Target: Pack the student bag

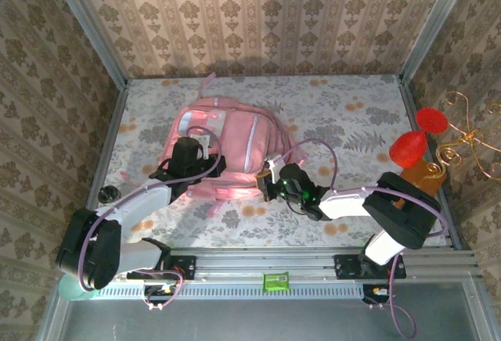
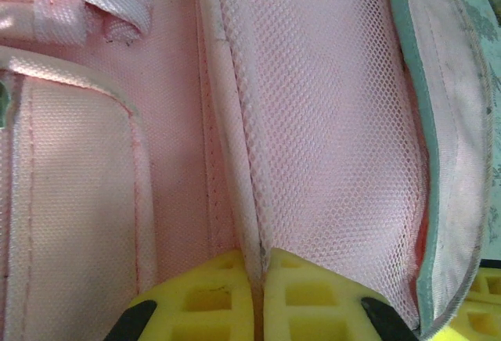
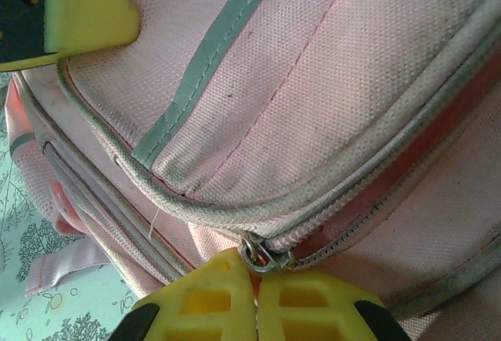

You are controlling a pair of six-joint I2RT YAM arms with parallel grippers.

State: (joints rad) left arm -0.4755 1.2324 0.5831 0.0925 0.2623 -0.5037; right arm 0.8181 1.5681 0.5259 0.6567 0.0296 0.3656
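The student bag [image 1: 235, 141], a big pink fabric backpack, lies flat in the middle of the floral table. My left gripper [image 1: 188, 167] rests on its left side. In the left wrist view the left gripper [image 2: 258, 261] is shut, its yellow pads pinching a seam edge of the pink mesh panel [image 2: 329, 122]. My right gripper [image 1: 272, 182] is at the bag's lower right edge. Up close, the right gripper [image 3: 257, 272] is shut on the metal zipper pull [image 3: 262, 255]. Right of the slider the zipper gapes, showing a reddish inside [image 3: 391, 184].
Two red heart shapes [image 1: 409, 149] on a gold wire stand [image 1: 470, 141] stand at the table's right edge, beside an orange-brown base [image 1: 427, 175]. A small dark object [image 1: 108, 193] sits at the left edge. A green item [image 1: 275, 281] lies on the front rail. Patterned walls enclose the table.
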